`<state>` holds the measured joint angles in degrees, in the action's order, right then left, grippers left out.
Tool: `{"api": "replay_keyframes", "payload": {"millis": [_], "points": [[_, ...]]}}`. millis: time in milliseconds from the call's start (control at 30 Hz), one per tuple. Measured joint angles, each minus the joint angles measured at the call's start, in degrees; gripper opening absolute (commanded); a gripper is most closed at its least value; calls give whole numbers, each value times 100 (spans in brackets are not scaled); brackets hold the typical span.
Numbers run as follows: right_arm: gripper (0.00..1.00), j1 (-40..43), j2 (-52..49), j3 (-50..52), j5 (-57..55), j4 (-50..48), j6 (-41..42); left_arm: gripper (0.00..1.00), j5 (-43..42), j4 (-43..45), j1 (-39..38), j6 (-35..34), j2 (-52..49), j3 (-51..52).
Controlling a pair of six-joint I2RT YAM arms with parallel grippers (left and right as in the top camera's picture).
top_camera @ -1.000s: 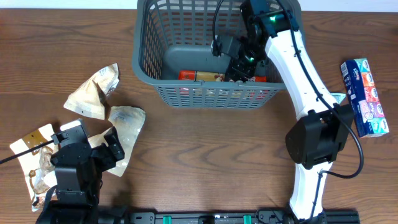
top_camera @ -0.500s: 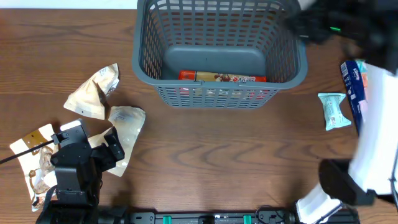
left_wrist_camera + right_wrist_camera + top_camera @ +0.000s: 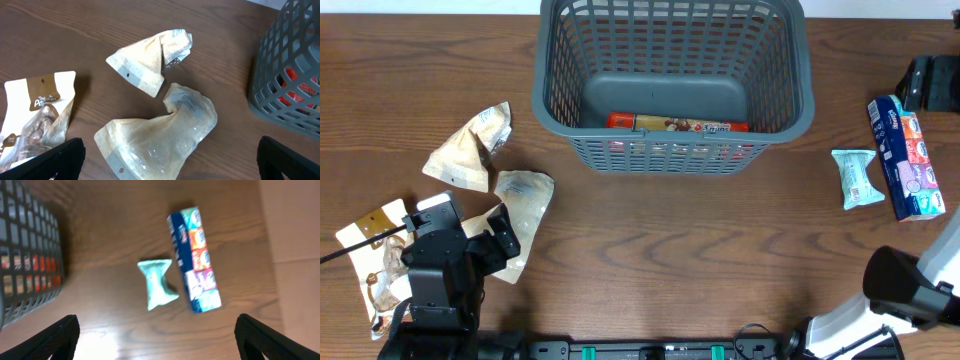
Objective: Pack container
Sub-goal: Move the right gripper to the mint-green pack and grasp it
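The grey-blue lattice container [image 3: 552, 95] stands at the table's back centre, and its wall also shows in the right wrist view [image 3: 25, 255]. A long red snack packet [image 3: 678, 125] lies on its floor. My right gripper [image 3: 932, 82] is high at the far right, open and empty [image 3: 157, 337], above a small teal packet [image 3: 157, 284] and a long blue box [image 3: 195, 260]. My left gripper [image 3: 500, 243] hangs at the front left, open [image 3: 170, 160], above a clear tan pouch [image 3: 160, 135].
A second tan pouch [image 3: 470, 148] and a brown-and-white pouch [image 3: 375, 255] lie at the left. The teal packet [image 3: 857, 178] and blue box [image 3: 906, 158] lie right of the container. The right arm's base [image 3: 905, 290] stands at the front right.
My right arm has lifted out of the container and swung right, to above the blue box. The red packet stays in the container. The left arm has not moved.
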<state>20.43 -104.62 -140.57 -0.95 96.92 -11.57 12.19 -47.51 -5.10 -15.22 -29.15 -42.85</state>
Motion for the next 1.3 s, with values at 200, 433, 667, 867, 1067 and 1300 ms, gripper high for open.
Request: {"api": "replay_keyframes", "payload": {"millis": [200, 433, 667, 867, 1067, 1300], "points": [[89, 35, 981, 1731, 376, 11, 201, 99, 0, 17, 0, 0, 0, 0], [94, 35, 2638, 4183, 496, -17, 326, 99, -2, 17, 0, 0, 0, 0], [98, 35, 3541, 5641, 94, -1198, 87, 98, -15, 13, 0, 0, 0, 0], [93, 81, 2662, 5884, -87, -1937, -645, 99, -15, 13, 0, -2, 0, 0], [93, 90, 1187, 5932, -164, -2942, -1294, 99, -15, 13, 0, 0, 0, 0], [95, 92, 208, 5945, -358, -3805, -1714, 99, -17, 15, 0, -2, 0, 0]]}}
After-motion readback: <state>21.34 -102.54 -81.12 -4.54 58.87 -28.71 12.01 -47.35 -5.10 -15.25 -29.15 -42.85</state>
